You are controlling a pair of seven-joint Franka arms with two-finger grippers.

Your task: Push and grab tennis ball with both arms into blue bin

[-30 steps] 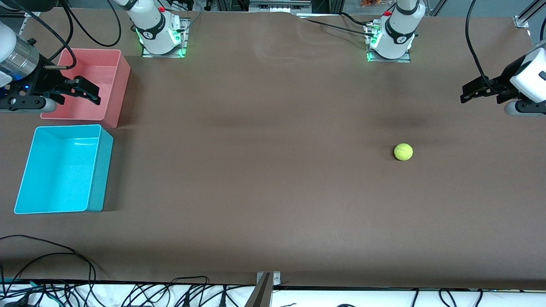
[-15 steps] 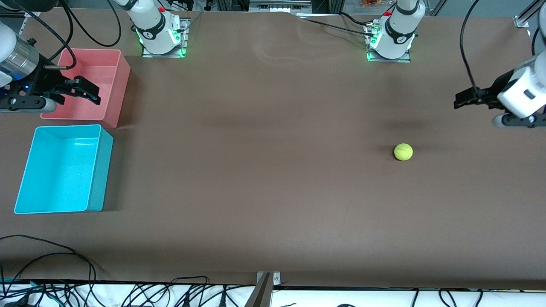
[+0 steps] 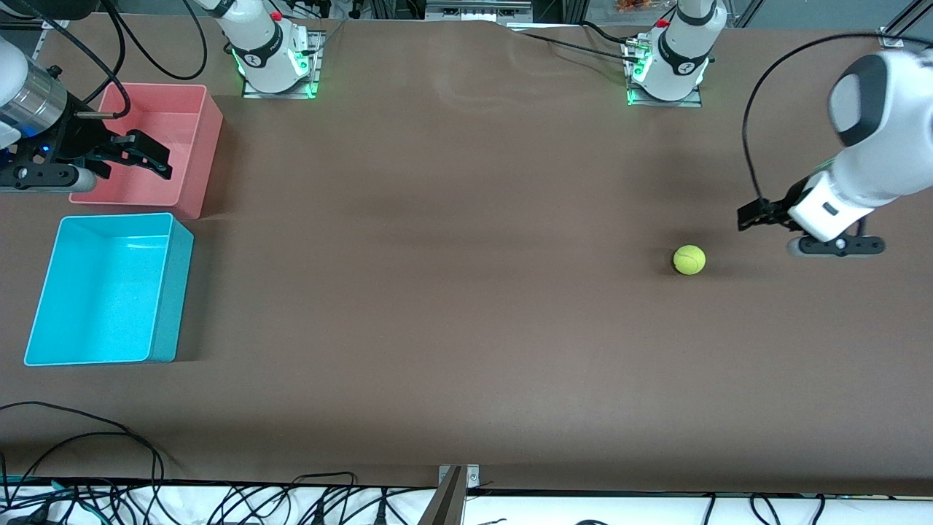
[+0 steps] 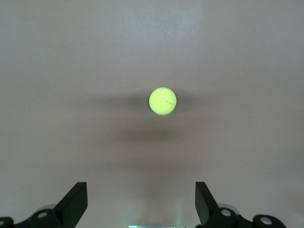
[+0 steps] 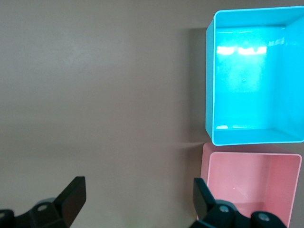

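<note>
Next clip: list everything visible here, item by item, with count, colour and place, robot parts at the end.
tennis ball: one, yellow-green, on the bare table toward the left arm's end, untouched.
blue bin: one, cyan-blue, empty, at the right arm's end of the table, nearer the front camera than the pink bin.
pink bin: one, pink-red, beside the blue bin, nothing visible inside.
table: one, brown surface.
cables: several, black, along the table edge nearest the front camera.
left pincer: one, black, open, high above the table, off to the tennis ball's left-arm side, facing it, not touching.
right pincer: one, black, open, over the pink bin; this arm waits.
</note>
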